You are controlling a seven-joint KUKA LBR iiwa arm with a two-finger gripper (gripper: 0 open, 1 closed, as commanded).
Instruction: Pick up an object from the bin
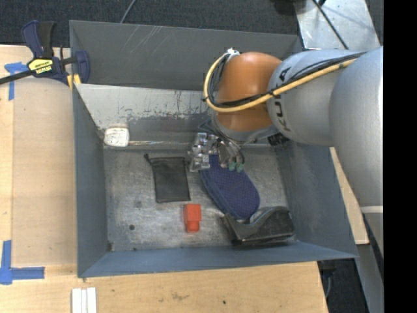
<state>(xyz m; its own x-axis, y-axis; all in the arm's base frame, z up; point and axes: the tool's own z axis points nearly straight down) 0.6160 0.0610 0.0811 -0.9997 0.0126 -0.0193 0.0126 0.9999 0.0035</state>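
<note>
My gripper [210,155] hangs low in the middle of the bin, just under the orange wrist cover, its metal fingers [198,152] at the upper end of a dark blue oval pad [231,192]. That pad runs down to the right from the fingers. A flat dark grey rectangle [170,178] lies just left of the fingers. Below it rests a small red block [192,217].
A black wedge-shaped thing [264,227] lies at the bin's near right, touching the blue pad's lower end. A small white round-edged item [116,136] sits at the far left against the back wall. The arm covers the bin's right back part.
</note>
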